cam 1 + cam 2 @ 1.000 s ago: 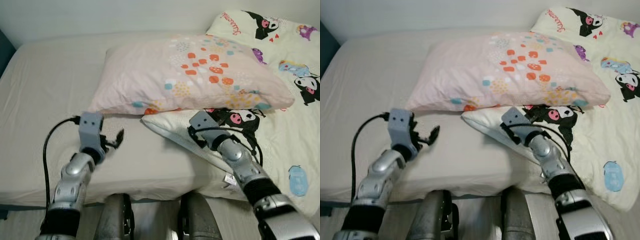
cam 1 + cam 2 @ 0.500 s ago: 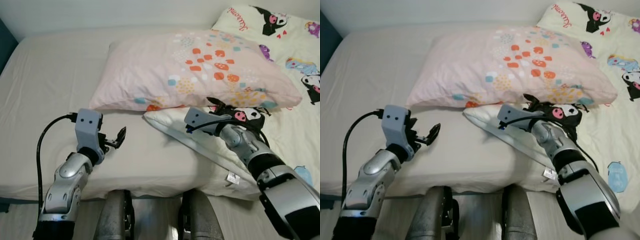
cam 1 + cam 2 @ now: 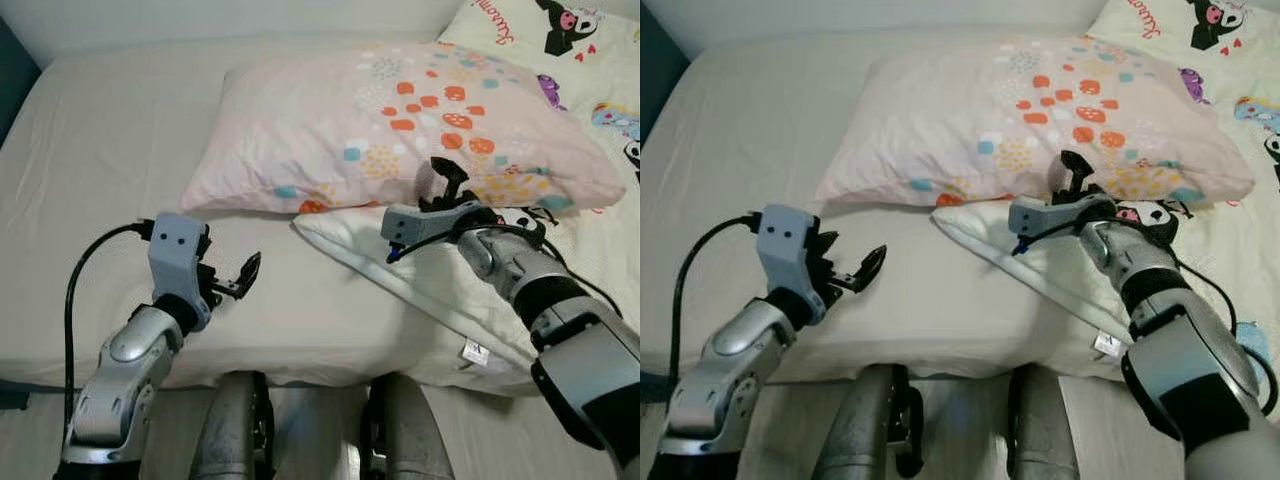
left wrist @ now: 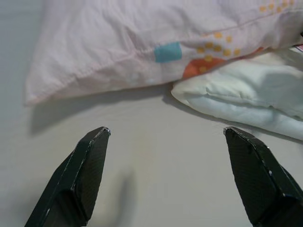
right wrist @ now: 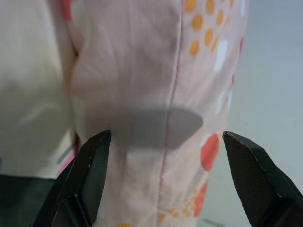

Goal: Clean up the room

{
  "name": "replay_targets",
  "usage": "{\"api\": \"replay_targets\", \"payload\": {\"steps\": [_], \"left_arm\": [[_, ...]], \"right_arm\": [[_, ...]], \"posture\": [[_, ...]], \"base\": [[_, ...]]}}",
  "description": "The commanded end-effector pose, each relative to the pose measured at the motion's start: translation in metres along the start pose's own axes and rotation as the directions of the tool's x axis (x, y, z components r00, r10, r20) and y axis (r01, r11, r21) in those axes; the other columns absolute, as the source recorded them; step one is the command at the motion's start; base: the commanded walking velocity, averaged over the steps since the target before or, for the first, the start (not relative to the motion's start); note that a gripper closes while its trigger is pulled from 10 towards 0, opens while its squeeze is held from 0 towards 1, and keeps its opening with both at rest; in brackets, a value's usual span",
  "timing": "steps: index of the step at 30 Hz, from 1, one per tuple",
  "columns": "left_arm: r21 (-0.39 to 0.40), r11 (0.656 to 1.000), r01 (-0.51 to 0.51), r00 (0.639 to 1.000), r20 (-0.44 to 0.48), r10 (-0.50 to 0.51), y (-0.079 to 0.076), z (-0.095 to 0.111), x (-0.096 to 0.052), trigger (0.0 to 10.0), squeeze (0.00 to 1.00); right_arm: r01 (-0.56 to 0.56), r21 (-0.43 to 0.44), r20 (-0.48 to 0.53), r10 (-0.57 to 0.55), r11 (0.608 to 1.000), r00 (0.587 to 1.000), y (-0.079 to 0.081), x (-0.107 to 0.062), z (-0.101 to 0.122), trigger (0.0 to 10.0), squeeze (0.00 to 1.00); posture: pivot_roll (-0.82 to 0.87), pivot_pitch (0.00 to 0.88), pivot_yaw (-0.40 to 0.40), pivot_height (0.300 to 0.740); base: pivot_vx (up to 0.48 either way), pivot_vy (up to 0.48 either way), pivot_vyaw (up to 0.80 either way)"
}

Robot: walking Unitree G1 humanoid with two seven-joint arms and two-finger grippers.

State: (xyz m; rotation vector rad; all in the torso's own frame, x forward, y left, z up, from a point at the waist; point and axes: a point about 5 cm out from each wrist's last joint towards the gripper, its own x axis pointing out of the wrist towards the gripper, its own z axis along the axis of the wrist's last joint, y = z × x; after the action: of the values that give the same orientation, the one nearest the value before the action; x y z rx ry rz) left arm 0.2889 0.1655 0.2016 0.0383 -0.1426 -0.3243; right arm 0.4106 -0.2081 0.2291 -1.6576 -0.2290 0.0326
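Note:
A pink pillow (image 3: 400,110) with coloured dots lies across the bed. Its near edge rests on a folded corner of the white cartoon-print quilt (image 3: 440,290). My right gripper (image 3: 447,183) is open at the pillow's near edge, above that quilt corner. In the right wrist view its fingertips (image 5: 97,151) stand wide apart with the pink pillow (image 5: 156,71) between and beyond them. My left gripper (image 3: 243,278) is open and holds nothing. It hovers low over the bare beige sheet (image 3: 110,150), short of the pillow's left corner (image 4: 71,71).
The quilt (image 3: 600,120) spreads over the bed's right side. The bed's near edge (image 3: 300,365) runs just before my legs (image 3: 235,430). A pale wall (image 3: 200,15) backs the bed, and a dark blue object (image 3: 12,70) stands at its left.
My right gripper has risen from the quilt corner to the pillow's near edge. The left gripper has risen and shifted a little. The camera has shifted a little.

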Motion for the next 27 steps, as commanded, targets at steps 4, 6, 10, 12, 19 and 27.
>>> {"api": "replay_targets", "payload": {"steps": [4, 6, 10, 12, 19, 27], "left_arm": [[0.012, 1.0, 0.009, 1.0, -0.024, -0.008, 0.0, 0.0, -0.006, 10.0, 0.0], [0.014, 1.0, 0.01, 1.0, -0.023, -0.01, 0.0, 0.002, -0.007, 10.0, 0.0], [0.017, 1.0, 0.005, 0.999, -0.032, -0.004, 0.001, 0.003, -0.008, 10.0, 0.0], [0.02, 1.0, 0.003, 0.999, -0.036, -0.002, 0.002, 0.004, -0.009, 10.0, 0.0], [0.03, 0.999, -0.012, 0.999, -0.039, 0.013, 0.006, 0.006, -0.008, 10.0, 0.0], [0.034, 0.999, -0.03, 0.999, -0.043, 0.031, 0.009, 0.007, -0.007, 10.0, 0.0]], "right_arm": [[-0.034, 0.013, -0.094, 0.035, 0.999, 0.995, -0.002, -0.005, -0.021, 10.0, 0.0], [-0.043, 0.056, -0.126, 0.05, 0.998, 0.991, -0.002, -0.006, -0.027, 4.6, 0.0], [-0.039, 0.1, -0.158, 0.055, 0.994, 0.986, -0.001, -0.008, -0.032, 0.0, 0.0], [-0.037, 0.111, -0.167, 0.056, 0.993, 0.984, -0.001, -0.009, -0.034, 0.0, 0.0], [-0.047, 0.123, -0.185, 0.069, 0.991, 0.98, 0.002, -0.011, -0.037, 0.0, 0.0], [-0.046, 0.145, -0.197, 0.074, 0.988, 0.978, 0.002, -0.012, -0.039, 0.0, 0.0]], "posture": [[0.21, 0.494, 0.051, 0.627], [0.21, 0.493, 0.052, 0.627], [0.21, 0.493, 0.056, 0.627], [0.22, 0.491, 0.06, 0.627], [0.22, 0.49, 0.065, 0.627], [0.22, 0.491, 0.067, 0.627]], "base": [[0.0, 0.0, 0.0], [0.0, 0.0, 0.0], [0.0, 0.0, 0.0], [0.0, 0.0, 0.0], [0.0, 0.0, 0.0], [0.0, 0.0, 0.0]]}}
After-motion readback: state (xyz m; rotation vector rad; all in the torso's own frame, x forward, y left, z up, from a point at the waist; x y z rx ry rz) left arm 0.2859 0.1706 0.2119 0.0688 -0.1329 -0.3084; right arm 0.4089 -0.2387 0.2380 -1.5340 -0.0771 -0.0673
